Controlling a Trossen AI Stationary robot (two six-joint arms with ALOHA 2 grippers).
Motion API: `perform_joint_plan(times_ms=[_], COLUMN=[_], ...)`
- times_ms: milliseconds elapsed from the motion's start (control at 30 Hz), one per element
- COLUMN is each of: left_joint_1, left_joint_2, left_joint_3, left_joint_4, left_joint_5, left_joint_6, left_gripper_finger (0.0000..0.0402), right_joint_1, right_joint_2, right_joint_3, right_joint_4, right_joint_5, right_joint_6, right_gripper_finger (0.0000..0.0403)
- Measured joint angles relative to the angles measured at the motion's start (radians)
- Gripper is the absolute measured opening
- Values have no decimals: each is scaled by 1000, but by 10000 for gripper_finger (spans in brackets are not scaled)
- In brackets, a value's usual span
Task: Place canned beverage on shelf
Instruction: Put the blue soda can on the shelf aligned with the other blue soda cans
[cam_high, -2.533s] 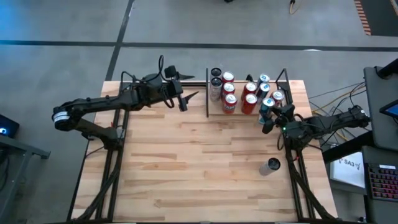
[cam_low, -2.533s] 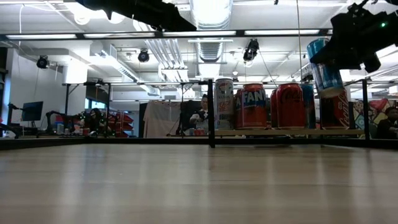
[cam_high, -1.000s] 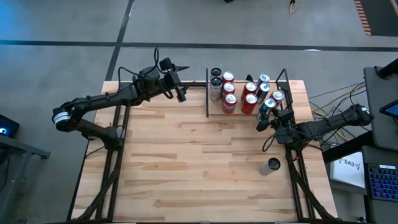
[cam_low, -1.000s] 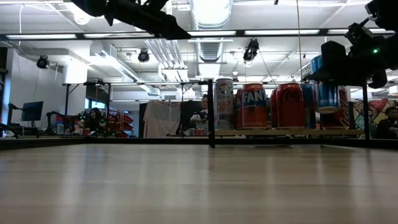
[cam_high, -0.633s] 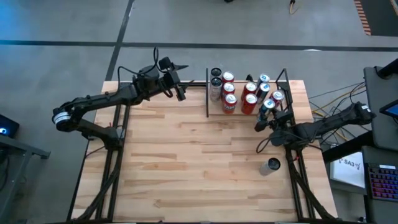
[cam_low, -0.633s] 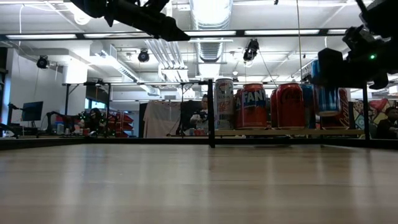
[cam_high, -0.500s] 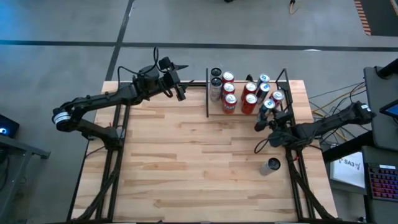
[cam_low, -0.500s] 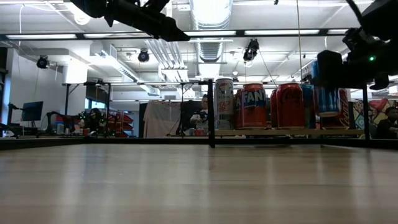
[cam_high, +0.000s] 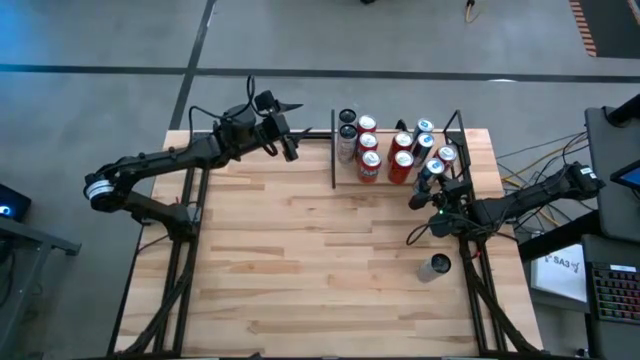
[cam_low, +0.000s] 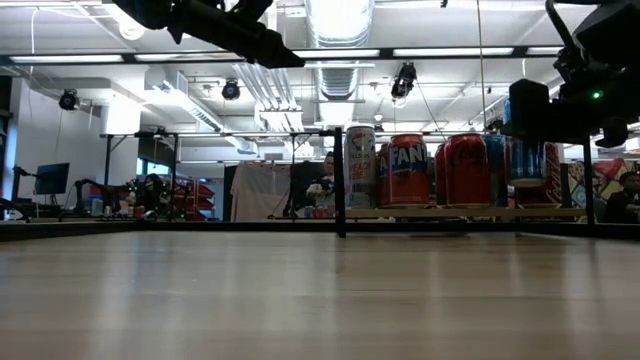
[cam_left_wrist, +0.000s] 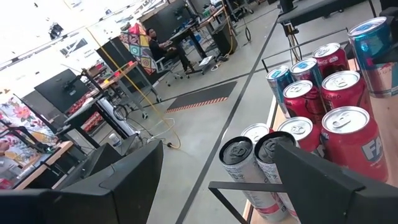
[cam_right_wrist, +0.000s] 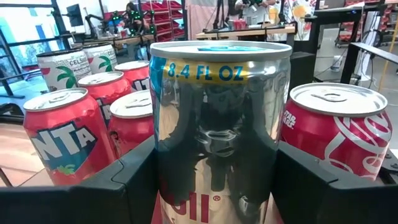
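Observation:
The shelf (cam_high: 345, 174), a light-wood board with black rods, stands at the table's far right and holds several cans. A silver-and-blue can (cam_right_wrist: 219, 118) marked 8.4 FL OZ is held upright in the air over the shelf's near right (cam_high: 433, 168), between red Fanta cans (cam_right_wrist: 59, 140) and a red Coke can (cam_right_wrist: 339, 134). My right gripper (cam_high: 429, 194) holds this can, with one finger to either side of it. My left gripper (cam_high: 288, 142) is open and empty, raised left of the shelf.
One more dark-topped can (cam_high: 436, 266) stands on the tabletop near the right edge, on the near side of my right arm. The shelf's black posts (cam_low: 340, 180) rise at its corners. Bare wooden tabletop (cam_high: 300, 260) lies in the middle and left.
My right gripper has turned a little, still holding the silver-and-blue can. The can has gone from tilted to upright in the air.

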Motion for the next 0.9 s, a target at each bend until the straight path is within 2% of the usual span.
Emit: perform_joint_plan(times_ms=[900], left_joint_1=[40], left_joint_2=[0], left_joint_3=[0], left_joint_4=[0], left_joint_5=[-1], left_joint_6=[24], left_gripper_finger=[292], right_joint_1=[-24], right_joint_2=[140], right_joint_3=[2], right_joint_4=[107], right_joint_5=[-2], right_joint_6=[7], right_gripper_finger=[237])
